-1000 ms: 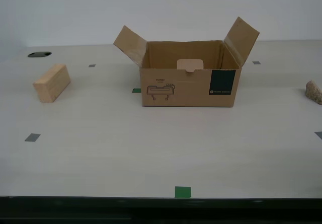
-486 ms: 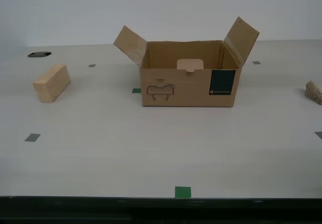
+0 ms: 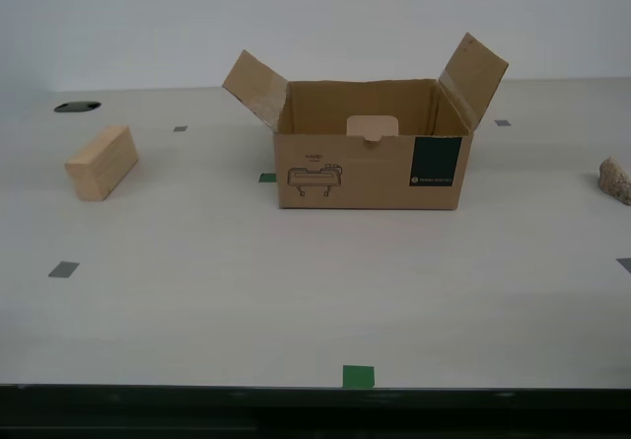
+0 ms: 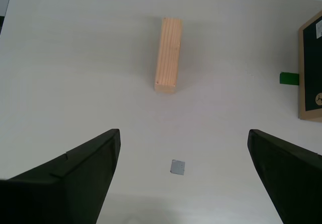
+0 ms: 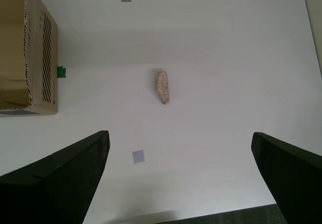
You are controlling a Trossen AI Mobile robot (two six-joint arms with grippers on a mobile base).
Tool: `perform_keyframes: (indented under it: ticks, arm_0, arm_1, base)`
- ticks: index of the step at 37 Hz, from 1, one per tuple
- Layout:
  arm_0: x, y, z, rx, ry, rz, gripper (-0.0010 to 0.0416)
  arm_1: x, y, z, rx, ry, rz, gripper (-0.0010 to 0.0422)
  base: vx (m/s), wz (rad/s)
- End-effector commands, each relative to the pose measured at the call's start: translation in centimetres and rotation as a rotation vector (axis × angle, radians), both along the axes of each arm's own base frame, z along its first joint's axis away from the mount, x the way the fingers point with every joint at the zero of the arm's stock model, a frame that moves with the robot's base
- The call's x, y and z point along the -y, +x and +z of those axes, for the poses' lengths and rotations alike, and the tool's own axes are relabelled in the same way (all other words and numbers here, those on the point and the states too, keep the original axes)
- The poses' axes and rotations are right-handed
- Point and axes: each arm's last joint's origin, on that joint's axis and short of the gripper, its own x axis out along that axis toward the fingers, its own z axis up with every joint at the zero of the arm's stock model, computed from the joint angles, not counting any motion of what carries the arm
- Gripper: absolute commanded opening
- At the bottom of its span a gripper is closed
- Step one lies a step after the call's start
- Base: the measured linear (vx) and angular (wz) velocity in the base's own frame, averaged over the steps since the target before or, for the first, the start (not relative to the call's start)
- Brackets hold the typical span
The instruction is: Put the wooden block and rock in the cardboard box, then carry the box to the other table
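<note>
The cardboard box (image 3: 370, 145) stands open in the middle of the pale table, flaps up, with a dark green label and a line drawing on its front. The wooden block (image 3: 102, 162) lies at the exterior view's left; the rock (image 3: 615, 180) lies at that view's right edge. My second gripper (image 4: 183, 171) hangs open high above the table, with the wooden block (image 4: 168, 54) beyond its fingertips and the box's labelled side (image 4: 311, 68) at the frame edge. My first gripper (image 5: 180, 168) is open above the rock (image 5: 162, 87), beside the box (image 5: 30, 58). The other table is out of view.
Grey squares (image 3: 63, 269) and green squares (image 3: 358, 376) mark the smooth table. A dark round hole (image 3: 77, 107) sits at the far side on the exterior view's left. The table's dark front edge (image 3: 315, 409) runs along the exterior view's bottom.
The exterior view has not shifted; the rock sits as before at the view's right edge. Nothing on the table has moved.
</note>
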Motion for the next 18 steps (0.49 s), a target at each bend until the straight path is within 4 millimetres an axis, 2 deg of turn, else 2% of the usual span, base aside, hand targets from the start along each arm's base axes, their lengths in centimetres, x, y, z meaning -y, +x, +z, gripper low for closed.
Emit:
perform_keyframes:
  ticks: [1, 8, 18]
  arm_0:
    - [0.0, -0.01, 0.02, 0.0, -0.001, -0.003, 0.0394]
    - [0.0, -0.02, 0.01, 0.0, -0.001, -0.003, 0.0394]
    - [0.0, -0.22, -0.1, -0.024, -0.001, -0.005, 0.0394]
  arm_1:
    - [-0.01, -0.02, 0.0, -0.002, 0.004, 0.0, 0.0372]
    - [-0.01, -0.01, 0.0, -0.001, 0.004, 0.0, 0.04]
    - [0.0, -0.03, -0.01, -0.003, -0.001, -0.003, 0.0398]
  base:
    - [0.0, 0.0]
    - [0.0, 0.0]
    - [0.0, 0.0]
